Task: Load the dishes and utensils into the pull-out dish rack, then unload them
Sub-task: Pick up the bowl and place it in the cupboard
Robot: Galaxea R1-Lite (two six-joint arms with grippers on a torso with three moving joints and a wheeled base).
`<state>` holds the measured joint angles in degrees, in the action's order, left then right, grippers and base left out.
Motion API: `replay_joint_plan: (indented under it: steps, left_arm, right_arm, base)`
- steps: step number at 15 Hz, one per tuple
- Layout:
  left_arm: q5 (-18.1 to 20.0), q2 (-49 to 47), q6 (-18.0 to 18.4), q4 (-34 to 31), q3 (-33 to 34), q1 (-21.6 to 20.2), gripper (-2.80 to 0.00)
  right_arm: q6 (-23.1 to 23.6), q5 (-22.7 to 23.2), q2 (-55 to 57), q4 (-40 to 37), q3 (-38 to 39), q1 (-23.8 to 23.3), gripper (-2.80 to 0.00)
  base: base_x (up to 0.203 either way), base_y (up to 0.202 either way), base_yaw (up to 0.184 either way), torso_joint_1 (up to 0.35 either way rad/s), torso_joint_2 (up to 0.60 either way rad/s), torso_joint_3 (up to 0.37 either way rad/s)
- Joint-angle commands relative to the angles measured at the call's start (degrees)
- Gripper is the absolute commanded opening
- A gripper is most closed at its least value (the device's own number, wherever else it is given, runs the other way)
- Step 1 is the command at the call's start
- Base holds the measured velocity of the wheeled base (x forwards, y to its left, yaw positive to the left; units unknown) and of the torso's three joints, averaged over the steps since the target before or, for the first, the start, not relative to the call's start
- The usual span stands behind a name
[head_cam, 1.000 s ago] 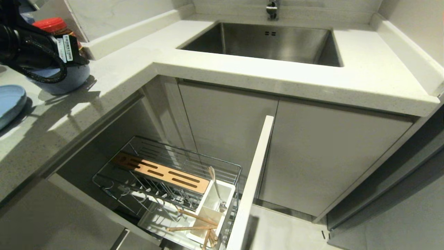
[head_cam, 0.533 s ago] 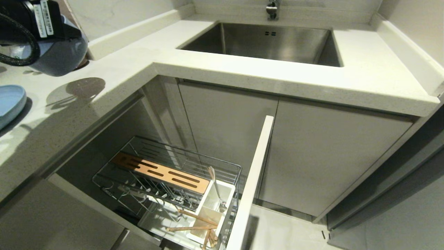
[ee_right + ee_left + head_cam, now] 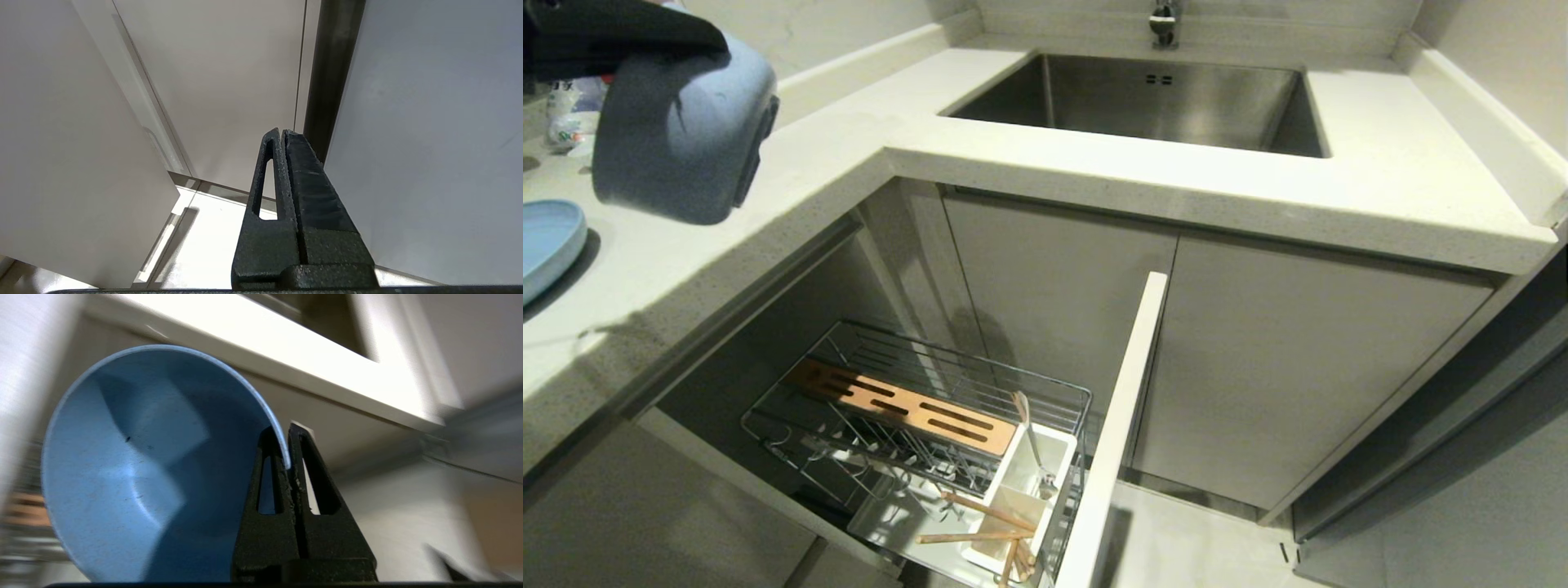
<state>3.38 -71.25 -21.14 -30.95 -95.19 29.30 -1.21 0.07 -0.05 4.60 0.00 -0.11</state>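
one bowl, head view: light blue bowl (image 3: 682, 131) hangs tipped above the counter (image 3: 1094, 175), up and left of the dish rack (image 3: 915, 425); plate (image 3: 547, 241) lies on the counter beside it.
rack, head view: spoon (image 3: 1033, 445) and chopsticks (image 3: 984, 527) sit in its white utensil box (image 3: 1025, 494).
left wrist view: left gripper (image 3: 288, 451) pinches the bowl's (image 3: 139, 465) rim, jaws narrow.
right wrist view: right gripper (image 3: 282, 134) closed on nothing, near cabinet doors (image 3: 229, 90).

A pale speckled stone countertop (image 3: 1094, 155) turns an L-shaped corner and carries an undermounted stainless steel sink (image 3: 1152, 98), with the base of a chrome faucet (image 3: 1164, 20) at its rear edge against a light backsplash (image 3: 849, 61). Flat grey cabinet doors (image 3: 1298, 359) stand below the counter above a light tiled floor (image 3: 1192, 539), and bright light glares off the countertop's front edge.
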Motion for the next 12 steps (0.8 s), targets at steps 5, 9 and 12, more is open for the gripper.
replay_joint_plan:
  steps: [5, 9, 12]
  left_arm:
    - [10.4, 8.7, -27.3, 23.0, 26.7, 0.7, -2.8]
    - [9.4, 6.6, -33.9, 41.6, 41.9, -5.1, -2.8]
    - [3.7, 2.1, -37.2, 53.8, 47.8, -6.5, -2.8]
  right_arm:
    - [0.0, 0.0, 0.0, 0.0, 1.5, 0.0, -2.8]
    - [0.0, 0.0, 0.0, 0.0, 1.5, 0.0, -2.8]
    - [0.0, 0.0, 0.0, 0.1, 1.5, 0.0, -2.8]
  base:
    - [0.0, 0.0, 0.0, 0.0, 0.0, 0.0]
    - [0.0, 0.0, 0.0, 0.0, 0.0, 0.0]
    - [0.0, 0.0, 0.0, 0.0, 0.0, 0.0]
